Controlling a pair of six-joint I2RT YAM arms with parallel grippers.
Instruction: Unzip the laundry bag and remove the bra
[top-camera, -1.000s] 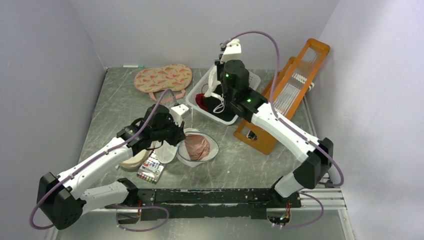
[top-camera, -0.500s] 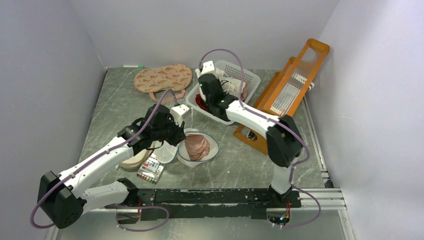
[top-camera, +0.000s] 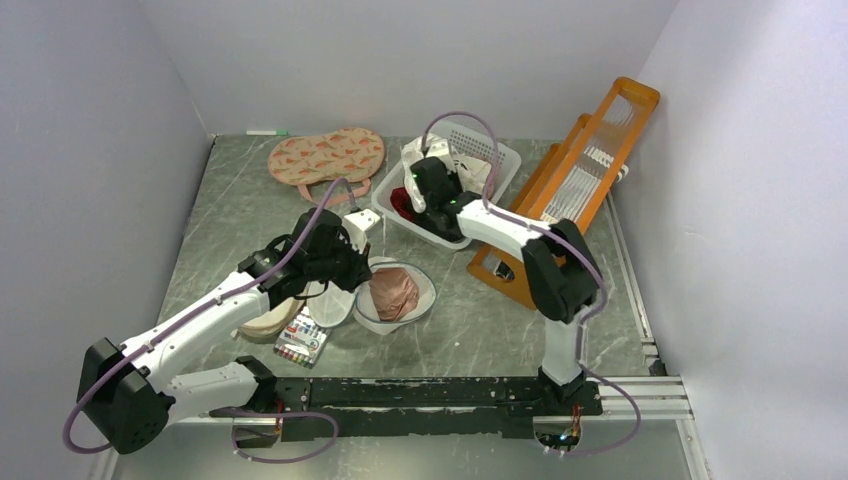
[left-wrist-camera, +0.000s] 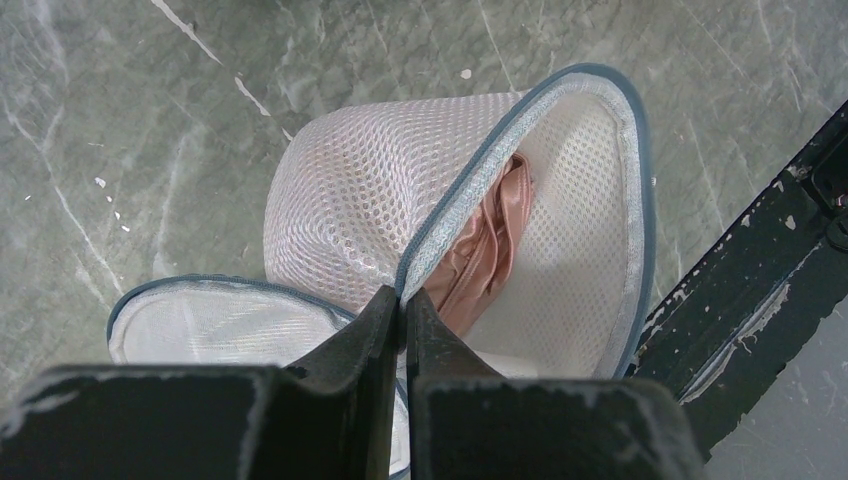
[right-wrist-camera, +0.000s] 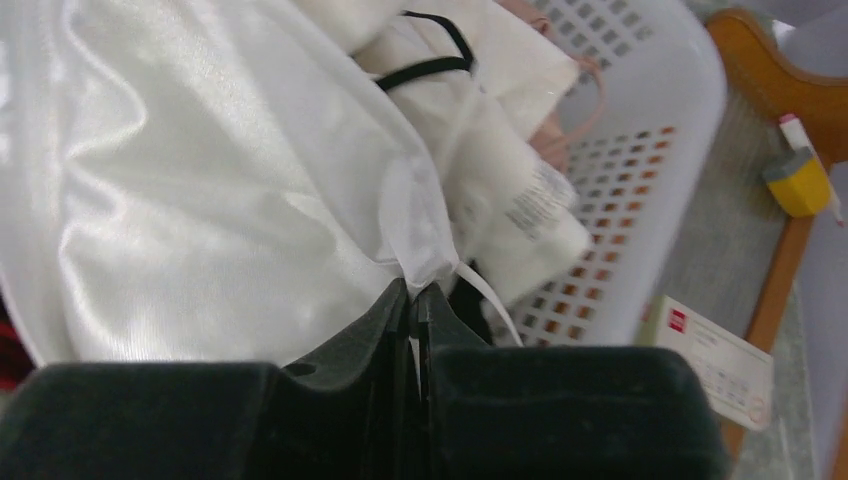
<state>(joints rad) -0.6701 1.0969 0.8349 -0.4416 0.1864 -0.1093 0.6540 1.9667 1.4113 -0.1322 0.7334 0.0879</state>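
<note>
The laundry bag (top-camera: 420, 300) lies on the worktop (top-camera: 480, 330) a little left of centre, closer to the near edge than to the far edge. It is unzipped. One mesh half lies flat to the left, and the other half stands up as a cup with its dark zipper rim exposed. The bra (top-camera: 393, 293) sits inside the cupped half. In the left wrist view it shows as a fold of dusty-pink satin (left-wrist-camera: 480, 255) against the inner mesh wall of the laundry bag (left-wrist-camera: 350, 190). The left gripper (top-camera: 350, 275) is at the left side of the bag, where the two halves meet. Its jaws are pressed together on the zipper rim, and the rim runs up and away from the fingertip line (left-wrist-camera: 402, 297). The bra lies just beyond and slightly right of that pinch point, close to the fingertips. No contact between the fingers and the bra is visible. The right gripper (top-camera: 425, 205) is well apart from the bag, lowered over the white basket (top-camera: 500, 160) at the middle of the far edge. Its jaws are closed (right-wrist-camera: 412, 293) against a white satin garment (right-wrist-camera: 200, 180). Whether any fabric is caught between them cannot be determined.
</note>
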